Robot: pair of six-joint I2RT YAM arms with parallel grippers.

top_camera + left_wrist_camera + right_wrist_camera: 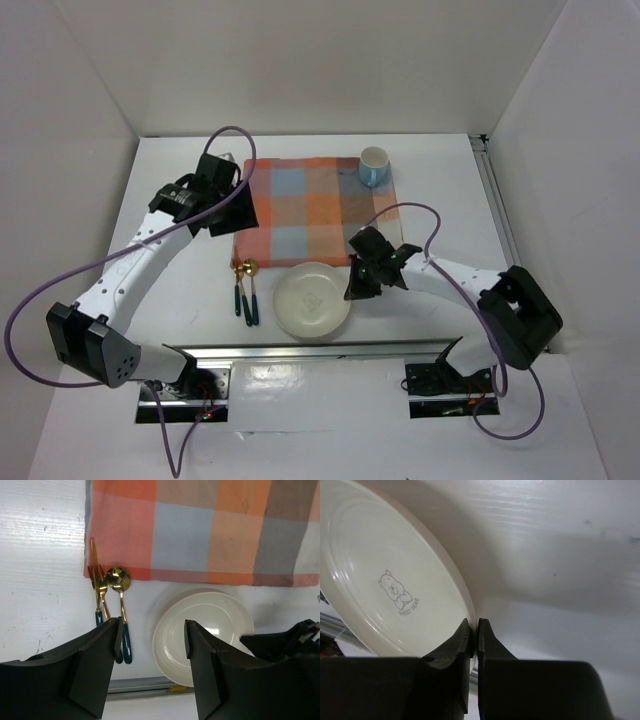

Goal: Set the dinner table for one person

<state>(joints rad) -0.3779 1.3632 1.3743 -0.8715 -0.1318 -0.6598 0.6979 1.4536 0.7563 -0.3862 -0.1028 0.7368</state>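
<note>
Right gripper pinches the plate rim, left gripper spread and empty; cloth and mug look placed, plate and cutlery not yet arranged.

In the left wrist view, the cloth runs off the top edge, and the left tool hides the lower right rim of the plate and part of the cutlery handles.

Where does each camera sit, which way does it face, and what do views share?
Top external: above and behind, looking down on the dinner table; left arm and right arm show.
Left wrist: over the cloth, looking down; left gripper open.
Right wrist: low, facing the plate; right gripper pinching its rim.
All three share the plate.
</note>
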